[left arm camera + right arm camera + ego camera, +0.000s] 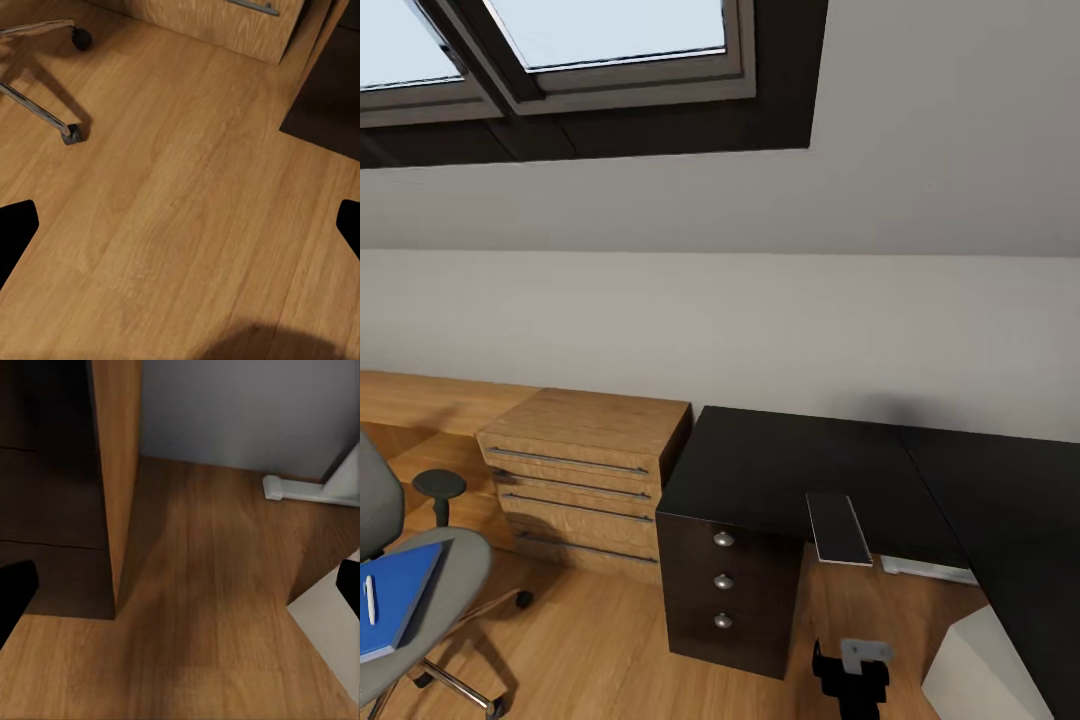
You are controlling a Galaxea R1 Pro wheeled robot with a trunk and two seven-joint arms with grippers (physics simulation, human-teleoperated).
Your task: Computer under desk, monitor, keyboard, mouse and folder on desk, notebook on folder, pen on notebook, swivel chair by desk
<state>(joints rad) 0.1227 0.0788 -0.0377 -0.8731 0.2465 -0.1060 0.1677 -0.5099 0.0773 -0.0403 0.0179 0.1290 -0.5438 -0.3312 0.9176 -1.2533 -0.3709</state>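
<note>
Folder (395, 595), probably thin and stiff, on the swivel chair (455, 575) at left, wants an edge grip; both jaws gape empty.

Your head camera looks forward and down from standing height at the black desk (790, 470) against the wall, the swivel chair (420, 590) at its left edge; your left wrist camera faces steeply down at the wooden floor (180, 210), close, sharing the chair's castor legs (45, 116) with the head view; your right wrist camera looks low along the floor beside the desk's drawer unit (52, 510).
</note>
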